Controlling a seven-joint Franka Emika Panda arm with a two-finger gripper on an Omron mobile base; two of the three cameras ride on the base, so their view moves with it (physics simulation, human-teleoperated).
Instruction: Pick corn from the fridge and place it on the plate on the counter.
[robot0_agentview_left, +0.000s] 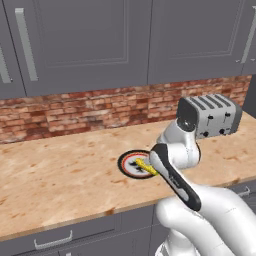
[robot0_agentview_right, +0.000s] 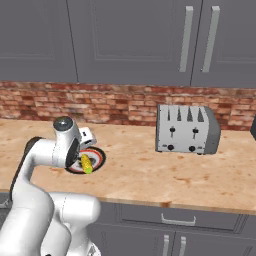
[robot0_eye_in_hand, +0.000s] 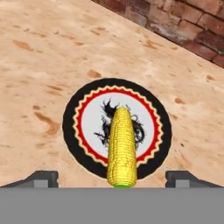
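Bare counter (robot0_agentview_left: 60, 175) runs wide toward its left end and front edge; the toaster (robot0_agentview_right: 186, 129) blocks the back right, the brick wall (robot0_agentview_left: 75, 112) closes the rear, and wall cupboards (robot0_agentview_right: 130, 40) hang overhead

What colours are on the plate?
The plate has a black rim, a red ring and a white centre with a dark mark; clearest in the hand view.

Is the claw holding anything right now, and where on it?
Nothing is held. The claw stands open, fingers wide of the corn, which lies on the plate.
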